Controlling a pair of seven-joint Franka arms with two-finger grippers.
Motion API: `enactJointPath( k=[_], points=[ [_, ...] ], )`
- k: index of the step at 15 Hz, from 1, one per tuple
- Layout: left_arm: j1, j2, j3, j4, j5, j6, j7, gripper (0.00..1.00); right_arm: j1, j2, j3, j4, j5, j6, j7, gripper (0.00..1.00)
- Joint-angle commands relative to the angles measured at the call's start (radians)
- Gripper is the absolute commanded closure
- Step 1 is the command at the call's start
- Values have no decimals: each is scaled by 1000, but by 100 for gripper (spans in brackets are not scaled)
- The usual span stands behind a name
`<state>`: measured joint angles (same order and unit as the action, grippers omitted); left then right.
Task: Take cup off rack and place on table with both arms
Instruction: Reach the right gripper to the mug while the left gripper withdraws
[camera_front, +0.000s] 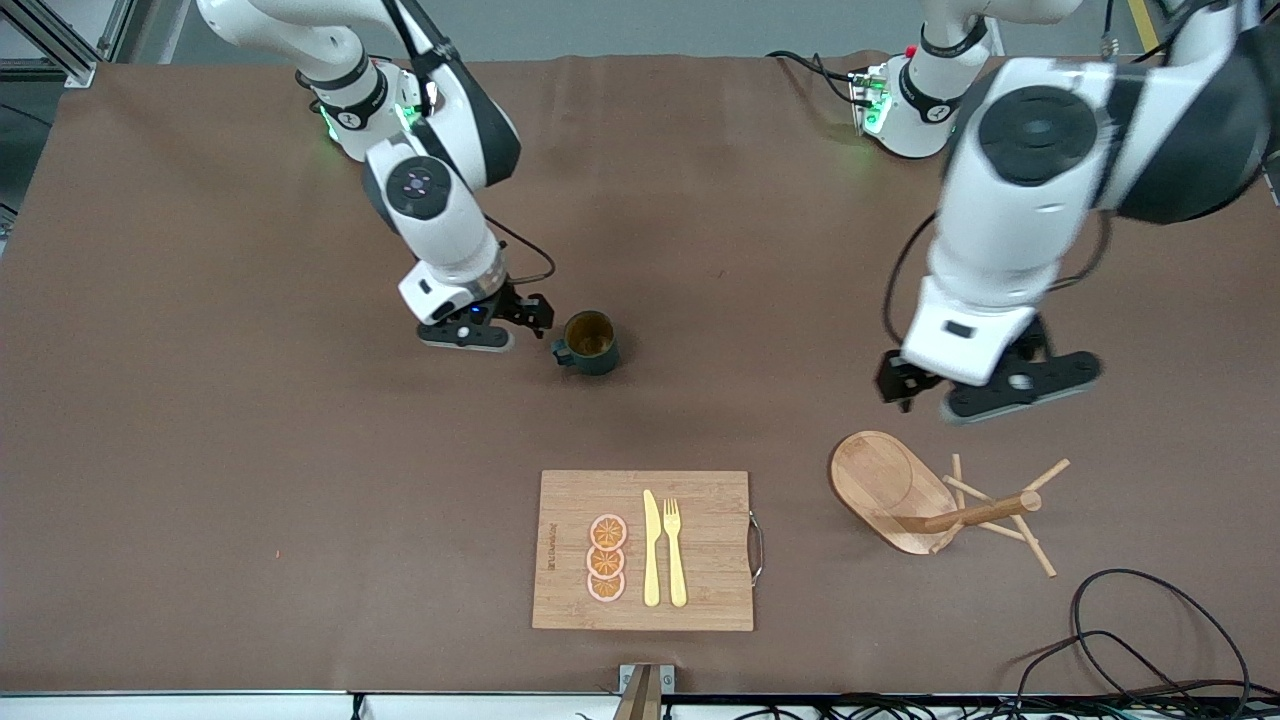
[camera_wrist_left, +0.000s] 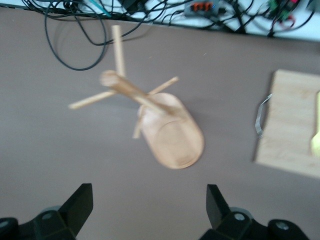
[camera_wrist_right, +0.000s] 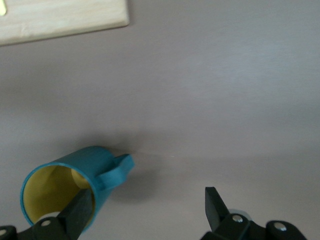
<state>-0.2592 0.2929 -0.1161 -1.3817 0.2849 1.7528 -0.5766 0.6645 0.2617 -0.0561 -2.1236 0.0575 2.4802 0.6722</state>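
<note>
On the table (camera_front: 200, 450) the cup (camera_front: 588, 343) was seen upright, off the rack (camera_front: 930, 500), which stood on its base toward the left arm's end. Beside the cup's handle the right gripper (camera_front: 520, 318) was spread, empty. Above the rack, at 12 o'clock, the left gripper (camera_front: 905, 385) was held spread, empty.

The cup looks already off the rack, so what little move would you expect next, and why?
Probably the right gripper moves in and closes on the cup: the cup stands upright on the table, free of its open fingers. The left gripper, also open, hangs over the table by the rack.
</note>
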Motion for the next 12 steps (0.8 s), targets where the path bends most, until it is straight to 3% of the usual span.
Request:
enactJointPath(
  k=[1, 7, 10, 12],
  points=[
    [116, -60, -13, -11, -103, -48, 145, 0, 52, 66, -13, 59, 2, 23, 1, 0],
    [242, -133, -5, -14, -156, -159, 360, 0, 96, 94, -14, 79, 2, 17, 125, 0],
    [255, -187, -5, -49, -173, -200, 402, 0, 96, 122, -14, 79, 2, 19, 130, 17],
    [255, -236, -5, -104, -196, -200, 402, 0, 96, 128, -14, 79, 2, 20, 145, 22]
  ],
)
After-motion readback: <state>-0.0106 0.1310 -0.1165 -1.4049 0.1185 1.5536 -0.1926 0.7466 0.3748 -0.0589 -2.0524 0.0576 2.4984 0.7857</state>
